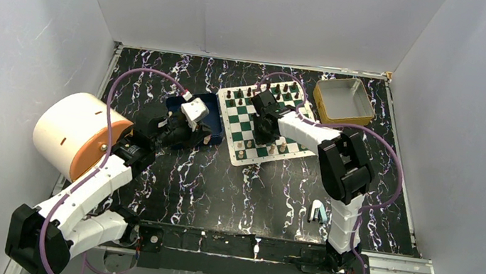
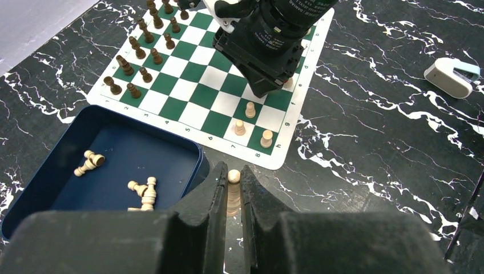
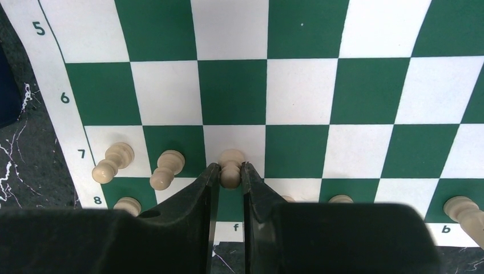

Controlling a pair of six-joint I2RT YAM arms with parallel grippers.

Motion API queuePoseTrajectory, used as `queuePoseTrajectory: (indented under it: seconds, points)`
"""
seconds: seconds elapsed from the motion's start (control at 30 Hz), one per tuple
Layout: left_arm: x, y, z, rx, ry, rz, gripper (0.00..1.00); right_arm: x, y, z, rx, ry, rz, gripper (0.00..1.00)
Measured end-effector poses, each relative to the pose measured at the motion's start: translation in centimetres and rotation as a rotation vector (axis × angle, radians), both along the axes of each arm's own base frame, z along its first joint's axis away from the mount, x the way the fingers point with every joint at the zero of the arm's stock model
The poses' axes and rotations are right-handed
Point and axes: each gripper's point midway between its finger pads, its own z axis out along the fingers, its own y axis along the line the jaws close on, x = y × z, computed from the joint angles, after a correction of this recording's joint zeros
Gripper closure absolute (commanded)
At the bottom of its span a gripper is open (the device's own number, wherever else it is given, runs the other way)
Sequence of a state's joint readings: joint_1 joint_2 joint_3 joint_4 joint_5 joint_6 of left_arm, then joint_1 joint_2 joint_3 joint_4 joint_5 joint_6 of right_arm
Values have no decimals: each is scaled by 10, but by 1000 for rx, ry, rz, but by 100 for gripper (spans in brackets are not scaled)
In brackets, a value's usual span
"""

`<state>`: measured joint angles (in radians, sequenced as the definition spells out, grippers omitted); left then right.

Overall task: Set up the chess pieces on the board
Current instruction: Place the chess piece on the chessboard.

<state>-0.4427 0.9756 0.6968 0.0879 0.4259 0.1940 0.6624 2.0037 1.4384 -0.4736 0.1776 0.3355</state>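
Placing a cream pawn [image 3: 231, 157] on the board's [image 3: 297, 91] seventh-row square, right gripper [image 3: 230, 171] is pinching it upright, probably needing release and straight lift next; left gripper [image 2: 233, 173] is clamping a second pawn [image 2: 233, 194] beside the board.

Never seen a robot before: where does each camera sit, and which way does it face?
Top external: high behind the arms, looking down; left arm, right arm, board, blue tray show.
Left wrist: on that arm, faces over the blue tray toward the board; left hand pinches a cream piece.
Right wrist: close above the board; right hand clasps a pawn.
Shared: top and left wrist both show board, blue tray, right arm.
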Motion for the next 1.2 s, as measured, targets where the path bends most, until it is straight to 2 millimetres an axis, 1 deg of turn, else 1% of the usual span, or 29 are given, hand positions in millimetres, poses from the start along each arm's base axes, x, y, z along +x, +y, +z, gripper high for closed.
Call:
queuePoseTrajectory:
  seconds: [0.17, 0.4, 0.47, 0.57, 0.63, 0.7, 0.83, 1.0, 1.1, 1.2]
  points:
    - [0, -1, 0, -1, 1, -1, 100, 0, 0, 4, -3, 5, 0, 61]
    - [5, 0, 2, -53, 56, 67, 100, 5, 5, 16, 14, -8, 0, 51]
    - [8, -3, 4, -86, 88, 88, 100, 2, 6, 21, 32, 0, 2, 50]
    - [11, -8, 10, -161, 131, 118, 100, 1, 12, 35, 97, 1, 3, 50]
    - [15, -13, 19, -236, 152, 137, 100, 1, 15, 52, 164, -21, 4, 50]
    - [19, -18, 32, -341, 171, 153, 100, -2, 14, 69, 237, -47, -2, 49]
    - [23, -23, 51, -516, 205, 190, 100, -11, 11, 102, 429, -100, -6, 47]
    - [29, -22, 71, -697, 261, 249, 100, -33, 6, 138, 738, -185, -9, 48]
    - [33, -20, 83, -800, 299, 284, 100, -46, 13, 161, 887, -226, 14, 46]
    - [36, -19, 93, -897, 350, 313, 100, -52, 22, 195, 1029, -296, 71, 44]
